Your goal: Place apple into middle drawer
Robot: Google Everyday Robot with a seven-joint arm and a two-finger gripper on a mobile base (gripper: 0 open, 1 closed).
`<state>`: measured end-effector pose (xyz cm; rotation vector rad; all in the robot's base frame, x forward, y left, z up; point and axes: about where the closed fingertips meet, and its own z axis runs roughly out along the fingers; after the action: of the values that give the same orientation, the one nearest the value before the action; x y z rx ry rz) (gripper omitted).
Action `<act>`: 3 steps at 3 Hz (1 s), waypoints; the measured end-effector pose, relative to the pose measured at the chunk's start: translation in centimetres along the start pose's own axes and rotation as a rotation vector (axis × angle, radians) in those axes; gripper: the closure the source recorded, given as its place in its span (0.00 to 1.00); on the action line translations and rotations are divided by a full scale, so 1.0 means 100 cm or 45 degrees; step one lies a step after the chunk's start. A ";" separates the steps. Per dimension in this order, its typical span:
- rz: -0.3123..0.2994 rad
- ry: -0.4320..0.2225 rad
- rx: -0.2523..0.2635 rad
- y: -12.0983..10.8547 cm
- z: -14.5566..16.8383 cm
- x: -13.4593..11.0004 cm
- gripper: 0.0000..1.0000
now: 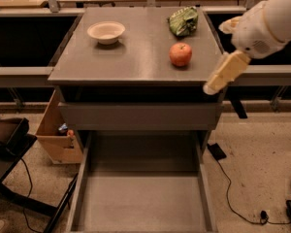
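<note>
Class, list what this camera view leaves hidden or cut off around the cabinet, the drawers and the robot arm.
1. End effector, at the right edge of the cabinet, right of the apple: its arm runs out of the frame's right edge.
2. Middle drawer: front end cut off by the bottom edge.
3. Upper drawer: inside hidden behind its front panel.
4. Cardboard box: contents largely hidden by the cabinet.
</note>
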<state>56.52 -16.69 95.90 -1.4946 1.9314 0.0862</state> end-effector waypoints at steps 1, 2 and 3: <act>0.045 -0.224 0.032 -0.028 0.057 -0.011 0.00; 0.059 -0.378 0.163 -0.066 0.067 -0.017 0.00; 0.125 -0.447 0.308 -0.100 0.048 -0.009 0.00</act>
<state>67.67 -17.23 96.15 -1.1413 1.6642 0.1432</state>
